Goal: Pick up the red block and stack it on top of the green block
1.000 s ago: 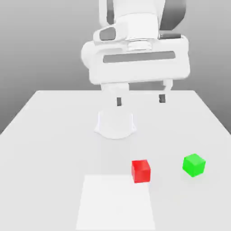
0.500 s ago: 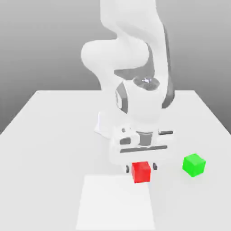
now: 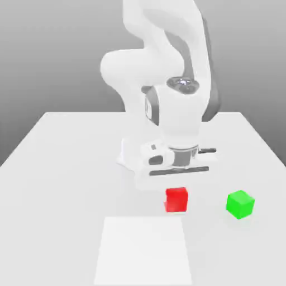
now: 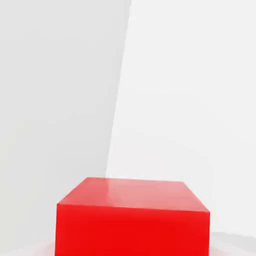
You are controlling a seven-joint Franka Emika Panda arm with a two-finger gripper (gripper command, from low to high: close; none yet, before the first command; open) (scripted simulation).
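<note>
While the gripper (image 3: 176, 198) grips the red block (image 3: 176, 200), closed on it — we lift straight, level, then carry towards three o'clock, green block (image 3: 240, 204).

A simulated lab: robot arm (image 3: 181, 111) over plain white table (image 3: 61, 195).

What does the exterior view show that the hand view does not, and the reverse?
Exterior view alone: the bright green matte cube at the exterior view's right, and the white robot arm above the bright red matte cube.

Hand view alone: a close look at the red cube's flat face turned toward the camera.

Both: the red cube, and the pale tabletop with a brighter white flat patch on it.
</note>
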